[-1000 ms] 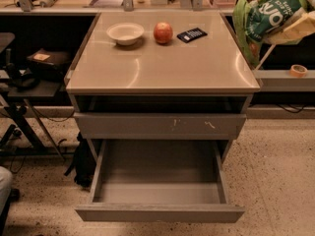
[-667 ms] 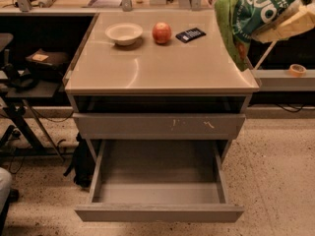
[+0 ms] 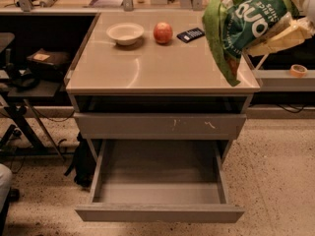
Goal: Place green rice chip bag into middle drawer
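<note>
The gripper [image 3: 275, 36] is hanging at the upper right, out past the right edge of the cabinet top [image 3: 147, 68]. Its pale fingers are pinching the green rice chip bag [image 3: 241, 26] from the right side. The bag is dangling in the air, its lower corner drooping across the top's right edge. The middle drawer [image 3: 157, 181] is standing pulled out below, with nothing visible inside. The scratched drawer front [image 3: 160, 125] above it is sitting closed.

Judgement: the carry is under way. Doing it well is requiring the bag to travel forward past the top's front edge, then descend over the drawer's centre before release.
</note>
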